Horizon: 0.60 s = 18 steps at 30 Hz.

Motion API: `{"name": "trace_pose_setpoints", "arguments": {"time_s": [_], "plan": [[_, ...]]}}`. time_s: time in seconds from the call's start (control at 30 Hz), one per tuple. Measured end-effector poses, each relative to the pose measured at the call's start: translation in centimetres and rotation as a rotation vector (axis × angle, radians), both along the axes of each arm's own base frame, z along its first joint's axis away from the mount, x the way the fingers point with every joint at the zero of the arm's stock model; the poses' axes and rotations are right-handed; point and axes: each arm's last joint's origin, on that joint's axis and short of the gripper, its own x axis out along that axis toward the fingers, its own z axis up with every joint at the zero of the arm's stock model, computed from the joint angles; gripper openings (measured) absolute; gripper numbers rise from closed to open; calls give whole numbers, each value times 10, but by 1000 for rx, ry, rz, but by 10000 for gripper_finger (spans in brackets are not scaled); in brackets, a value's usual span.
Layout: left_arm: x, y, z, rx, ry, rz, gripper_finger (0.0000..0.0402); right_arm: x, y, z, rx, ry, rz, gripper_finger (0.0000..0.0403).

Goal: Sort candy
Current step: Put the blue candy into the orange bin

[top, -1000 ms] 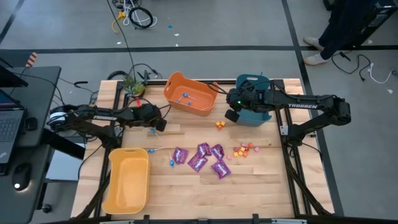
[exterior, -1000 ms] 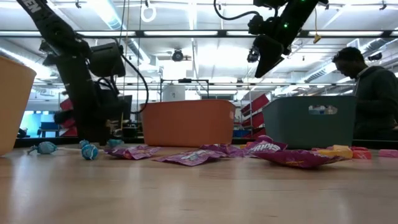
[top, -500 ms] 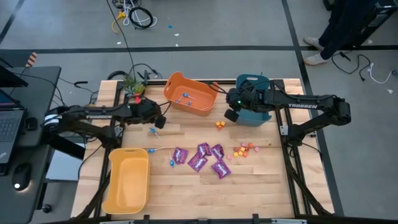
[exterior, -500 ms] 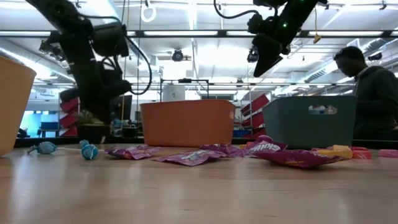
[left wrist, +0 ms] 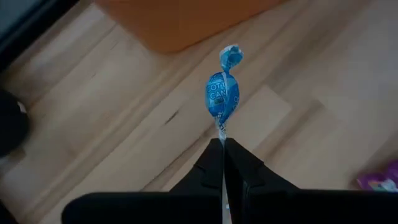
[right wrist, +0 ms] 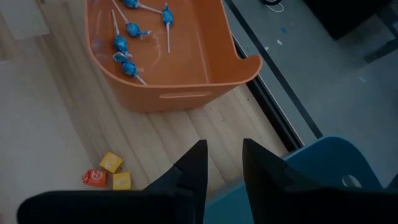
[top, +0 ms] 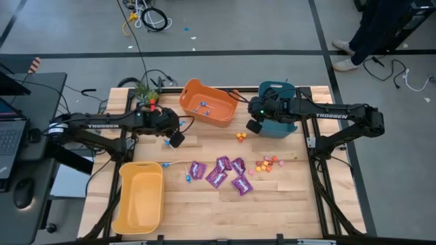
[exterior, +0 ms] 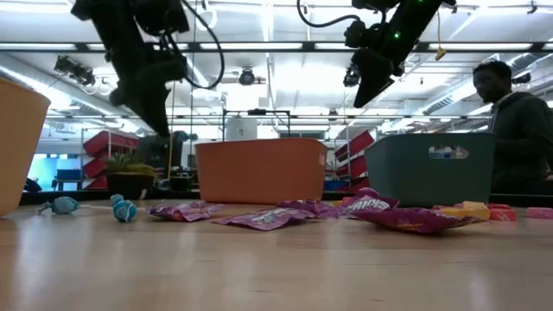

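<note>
My left gripper point(top: 176, 139) is raised over the table just in front of the orange bin point(top: 208, 103), shut on a blue-wrapped lollipop point(left wrist: 222, 93). My right gripper point(right wrist: 222, 163) hangs open and empty, high between the orange bin and the teal bin point(top: 279, 121). Several blue lollipops point(right wrist: 127, 28) lie inside the orange bin. On the table lie purple packets point(top: 221, 173), small orange, red and pink pieces point(top: 267, 163), and three more lollipops point(top: 187, 177). My left gripper pinches the lollipop's thin stick point(left wrist: 220, 133) between its two fingertips, just below the wrapped head. The fingers slant down from the table's left and lie along the stick. The lollipop sticks out beyond the tips, head foremost, lifted clear of the table.
A yellow bin point(top: 139, 197) stands at the near left corner. Three small pieces point(right wrist: 109, 174) lie in front of the orange bin. A small plant point(top: 144, 92) is at the far left. A person point(exterior: 514, 130) stands beyond the table's right side.
My left gripper has risen from the table top with the lollipop, which now hangs clear of the wood, and has rolled its wrist while swinging a little toward the orange bin. It has stayed shut.
</note>
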Motion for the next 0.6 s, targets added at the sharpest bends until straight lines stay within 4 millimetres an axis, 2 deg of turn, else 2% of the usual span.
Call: {"name": "trace_pose_setpoints", "arguments": {"time_s": [0.33,0.6], "plan": [[8,-10,16,33,-43,-105,0,0,0,0,-2,9,6,87],[23,-2,28,135,-198,-170,0,1,0,1,-16,3,21,87]]}}
